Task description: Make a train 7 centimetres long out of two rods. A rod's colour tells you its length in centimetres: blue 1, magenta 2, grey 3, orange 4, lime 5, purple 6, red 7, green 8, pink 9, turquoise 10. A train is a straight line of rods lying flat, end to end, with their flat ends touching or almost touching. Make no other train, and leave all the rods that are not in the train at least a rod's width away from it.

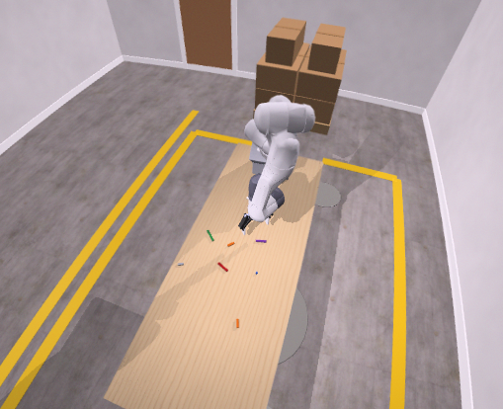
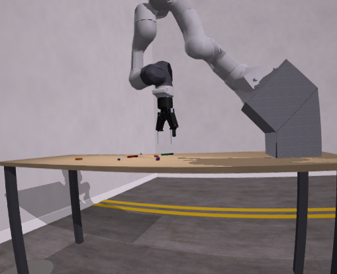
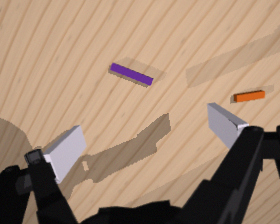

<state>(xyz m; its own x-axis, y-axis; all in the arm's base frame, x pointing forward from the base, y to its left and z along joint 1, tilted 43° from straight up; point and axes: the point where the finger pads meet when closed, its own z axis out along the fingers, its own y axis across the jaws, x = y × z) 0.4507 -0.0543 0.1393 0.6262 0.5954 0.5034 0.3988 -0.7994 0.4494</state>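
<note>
One table (image 1: 201, 356): seven rods are scattered on its wooden top, none touching another.
One arm (image 1: 275, 163): it is bent down over the table's end nearer its base, above the purple rod's neighbourhood.
Gripper (image 3: 147, 132): it is held well above the wood, jaws spread wide, nothing between the fingers.
Green rod (image 1: 209, 235): well left of the purple rod.
Red rod (image 1: 222, 267): left of the purple rod and further from the base.
Purple rod (image 3: 132, 74): a likely pick, since six plus one makes seven.
Key relation: in the wrist view the purple rod lies flat just ahead of the open gap, not under it. Its long axis runs nearly along the line joining the fingertips, so a short advance and a wrist turn are judged necessary.
Orange rods: one (image 3: 249, 96) near the purple rod, one (image 1: 237, 323) far down the table.
Grey rod (image 1: 180, 264): furthest left.
Blue rod (image 1: 256, 273): near the purple rod, on its side away from the base.
</note>
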